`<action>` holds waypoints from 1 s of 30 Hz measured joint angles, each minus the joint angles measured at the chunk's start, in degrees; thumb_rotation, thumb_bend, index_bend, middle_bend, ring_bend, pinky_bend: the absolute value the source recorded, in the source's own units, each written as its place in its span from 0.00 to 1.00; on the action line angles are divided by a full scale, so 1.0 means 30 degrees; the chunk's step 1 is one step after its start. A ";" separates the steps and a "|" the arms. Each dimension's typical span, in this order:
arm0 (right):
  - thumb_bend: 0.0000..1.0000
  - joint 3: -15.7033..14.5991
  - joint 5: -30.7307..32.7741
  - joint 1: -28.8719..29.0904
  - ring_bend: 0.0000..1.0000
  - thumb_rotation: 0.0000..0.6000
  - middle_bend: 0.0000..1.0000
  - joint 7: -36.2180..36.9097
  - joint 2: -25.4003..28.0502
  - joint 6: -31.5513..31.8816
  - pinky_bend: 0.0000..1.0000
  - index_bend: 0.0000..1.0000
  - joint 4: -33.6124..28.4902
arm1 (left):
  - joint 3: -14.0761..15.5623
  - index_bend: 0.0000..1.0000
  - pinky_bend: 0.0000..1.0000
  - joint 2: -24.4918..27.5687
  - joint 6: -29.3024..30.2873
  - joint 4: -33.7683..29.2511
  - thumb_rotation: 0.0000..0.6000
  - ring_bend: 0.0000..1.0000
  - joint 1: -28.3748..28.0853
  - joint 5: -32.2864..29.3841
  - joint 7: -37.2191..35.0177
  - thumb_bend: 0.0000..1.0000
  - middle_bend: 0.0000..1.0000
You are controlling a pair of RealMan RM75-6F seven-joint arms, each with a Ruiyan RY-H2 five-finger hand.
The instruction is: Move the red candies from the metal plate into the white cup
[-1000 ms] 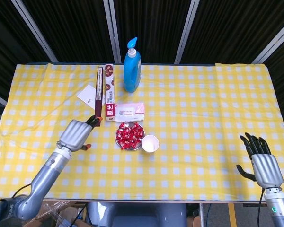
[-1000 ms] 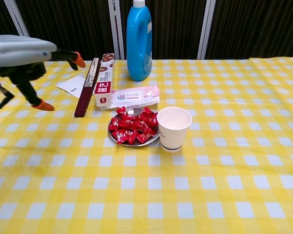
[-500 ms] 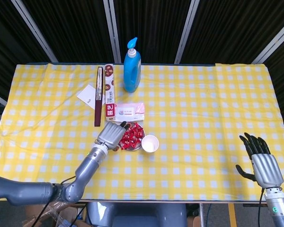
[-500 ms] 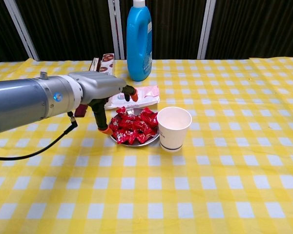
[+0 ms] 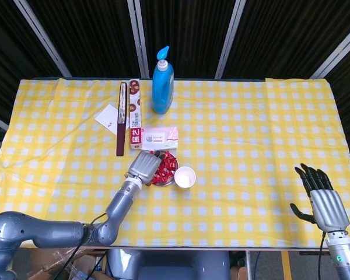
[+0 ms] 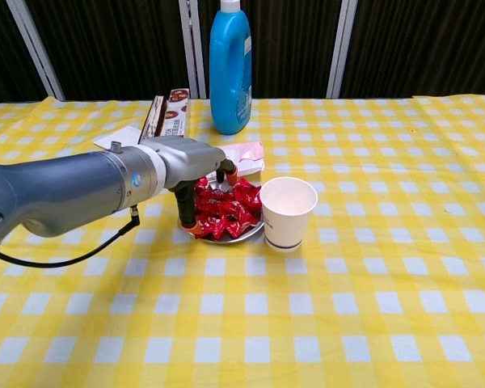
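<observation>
Bright even overhead light, soft shadows, sharp focus, dark backdrop

My table (image 5: 251, 122) wears a yellow-and-white checked cloth that fills most of the head view. At upper centre stands a blue pump bottle (image 5: 162, 81). Left of it lie a long dark-and-white box (image 5: 129, 116) and, further left, a white card (image 5: 109, 118). Below the bottle rests a pink wipes packet (image 5: 159, 137). Just under that, near the frame's middle, sits the metal plate (image 6: 241, 236) heaped with red candies (image 6: 230, 210), and the white cup (image 5: 185, 177) stands just beside its right rim.
</observation>
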 measured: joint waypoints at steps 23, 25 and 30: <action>0.36 0.0025 0.0109 0.0021 0.00 1.00 0.00 0.0038 0.0001 -0.0017 0.00 0.00 -0.0027 | 0.0306 0.53 0.92 -0.1695 -0.0234 0.3160 1.00 0.86 -0.0791 0.0688 -0.1561 0.45 0.57; 0.36 0.0031 0.0120 0.0014 0.00 1.00 0.00 0.0038 -0.0001 0.0001 0.00 0.00 -0.0028 | 0.0270 0.53 0.92 -0.1691 -0.0178 0.3207 1.00 0.86 -0.0787 0.0888 -0.1740 0.46 0.57; 0.36 0.0035 0.0137 0.0019 0.00 1.00 0.00 0.0048 0.0003 -0.0006 0.00 0.00 -0.0036 | 0.0107 0.54 0.92 -0.1346 0.0080 0.2828 1.00 0.87 -0.0783 0.1225 -0.1925 0.45 0.57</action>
